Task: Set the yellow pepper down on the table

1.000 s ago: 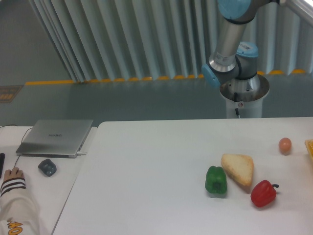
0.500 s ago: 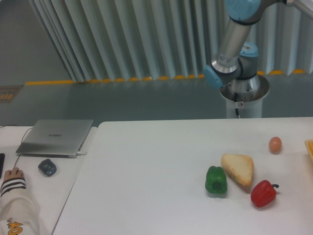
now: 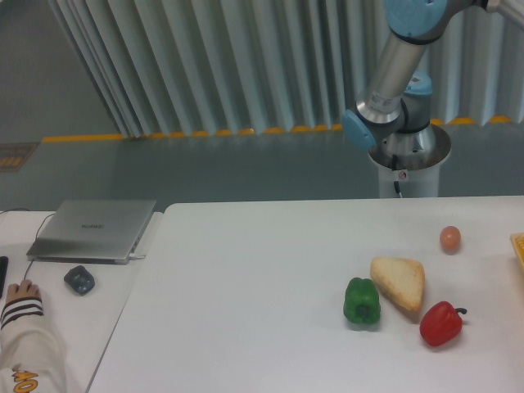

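The yellow pepper is out of view. The white table (image 3: 246,303) fills the lower part of the camera view. Only the upper links of my arm (image 3: 391,74) show at the top right, rising from its base (image 3: 407,160) behind the table and running out of the frame. The gripper itself is outside the picture.
A green pepper (image 3: 361,301), a wedge of bread (image 3: 399,282) and a red pepper (image 3: 440,323) lie together at the right. A brown egg (image 3: 449,238) lies behind them. A yellow edge (image 3: 519,248) shows at the right border. A laptop (image 3: 93,229), a mouse (image 3: 79,280) and a person's hand (image 3: 20,292) are on the left desk.
The brown egg has rolled to the left across the table. The arm's upper links have swung slightly to the right.
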Robot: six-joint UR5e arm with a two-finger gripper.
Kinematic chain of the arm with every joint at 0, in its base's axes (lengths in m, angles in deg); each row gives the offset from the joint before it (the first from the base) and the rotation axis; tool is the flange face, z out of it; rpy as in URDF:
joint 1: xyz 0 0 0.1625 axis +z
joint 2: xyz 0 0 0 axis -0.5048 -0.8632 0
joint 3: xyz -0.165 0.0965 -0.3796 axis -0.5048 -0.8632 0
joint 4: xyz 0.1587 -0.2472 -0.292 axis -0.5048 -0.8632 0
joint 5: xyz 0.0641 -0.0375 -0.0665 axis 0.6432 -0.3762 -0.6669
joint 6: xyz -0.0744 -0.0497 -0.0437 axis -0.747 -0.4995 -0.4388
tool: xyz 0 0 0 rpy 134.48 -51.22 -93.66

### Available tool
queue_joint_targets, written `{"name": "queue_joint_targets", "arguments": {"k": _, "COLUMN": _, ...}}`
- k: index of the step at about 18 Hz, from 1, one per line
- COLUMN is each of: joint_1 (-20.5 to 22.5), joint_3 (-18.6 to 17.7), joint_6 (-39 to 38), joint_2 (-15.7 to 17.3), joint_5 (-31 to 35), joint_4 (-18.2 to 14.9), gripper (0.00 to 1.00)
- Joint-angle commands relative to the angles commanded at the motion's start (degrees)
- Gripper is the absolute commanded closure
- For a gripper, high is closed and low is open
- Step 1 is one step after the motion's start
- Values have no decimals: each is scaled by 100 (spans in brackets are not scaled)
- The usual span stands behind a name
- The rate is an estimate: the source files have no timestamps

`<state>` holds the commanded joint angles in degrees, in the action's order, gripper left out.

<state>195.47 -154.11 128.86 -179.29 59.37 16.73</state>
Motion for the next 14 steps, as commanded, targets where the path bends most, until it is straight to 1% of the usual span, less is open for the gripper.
{"name": "queue_joint_targets", "arguments": {"k": 3, "joint_1": -35, "joint_3": -26, "joint_6": -26, "joint_2": -35, "joint_5": 44, "joint_4": 0, "gripper": 0}}
{"name": "queue_joint_targets", "arguments": {"k": 5, "joint_1": -44, "joint_3": -18, "joint_6": -70, "joint_2": -44, "joint_5": 44, "joint_4": 0, "gripper": 13}}
{"name": "queue_joint_targets", "arguments": {"k": 7, "joint_1": -44, "joint_3": -18, "joint_6": -106, "joint_2": -79, "joint_5": 79, "joint_4": 0, "gripper": 18}}
{"name": "queue_joint_targets", "arguments": {"k": 8, "joint_1": -44, "joint_3": 9, "joint_6": -132, "joint_2": -79, "joint_5": 114, "joint_4": 0, "gripper": 35}}
{"name": "queue_joint_targets", "arguments": {"k": 10, "joint_1": -62, "joint_3": 26, "joint_6": -263, "joint_2": -79, "joint_5": 202, "joint_4": -35, "gripper": 54}}
{"name": "queue_joint_targets", "arguments": {"k": 11, "joint_1": -88, "joint_3": 52, "joint_6": -307, "joint_2": -79, "joint_5": 237, "joint_4": -79, "gripper": 56}}
{"name": "queue_joint_targets", "arguments": {"k": 14, "joint_1": -123, "joint_3": 158, "joint_6": -404, "joint_2": -44, "joint_5": 203, "joint_4": -210, "gripper": 57}}
